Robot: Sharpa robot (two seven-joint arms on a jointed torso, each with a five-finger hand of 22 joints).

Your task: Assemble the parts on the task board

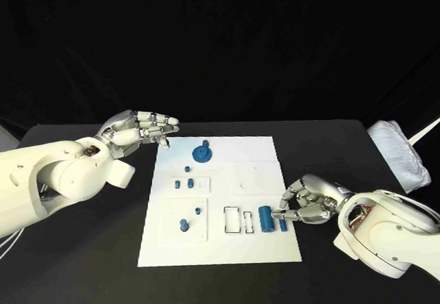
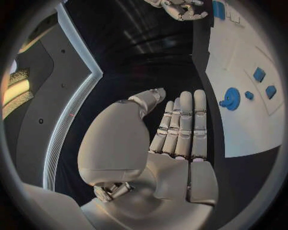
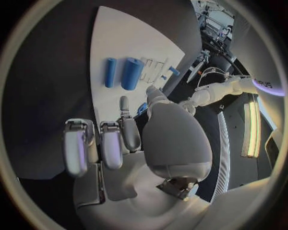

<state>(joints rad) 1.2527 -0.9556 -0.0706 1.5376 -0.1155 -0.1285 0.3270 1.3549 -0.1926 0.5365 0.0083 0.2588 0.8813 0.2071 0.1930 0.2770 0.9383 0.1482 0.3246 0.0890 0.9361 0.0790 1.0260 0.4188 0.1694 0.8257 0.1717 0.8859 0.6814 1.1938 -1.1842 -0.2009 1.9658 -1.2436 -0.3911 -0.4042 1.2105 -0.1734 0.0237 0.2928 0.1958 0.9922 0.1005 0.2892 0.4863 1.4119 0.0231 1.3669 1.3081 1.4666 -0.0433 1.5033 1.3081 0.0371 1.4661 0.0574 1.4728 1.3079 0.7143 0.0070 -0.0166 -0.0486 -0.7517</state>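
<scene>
Shown from above, the white task board [image 1: 221, 214] lies in the middle of the black bench [image 1: 95, 269], with small blue parts spread over it: a gear-like wheel [image 1: 201, 152] near the far edge, small pegs [image 1: 182, 184] in the middle, an upright peg [image 1: 184, 225] nearer the robot, and two short cylinders [image 1: 267, 219] lying side by side at the board's right edge. The left robot hand [image 1: 142, 128] hovers off the board's far left corner, holding nothing. The right robot hand [image 1: 307, 200] sits just beside the two cylinders with fingers curled toward them; whether it touches or holds one cannot be told.

The parts look like small rigid plastic pieces: probably light, stiff and fairly smooth, so a cylinder is likely to roll or slip if pushed. A pinch across the middle of a cylinder's round side seems the safest hold.

The left wrist view shows the left hand's fingers [image 2: 182, 125] straight and close together, empty, with the wheel [image 2: 232, 99] beyond them. The right wrist view shows the thicker cylinder [image 3: 132, 73] and the thinner one [image 3: 111, 72] lying free beyond the fingertips [image 3: 124, 103], a gap the head view hides.
</scene>
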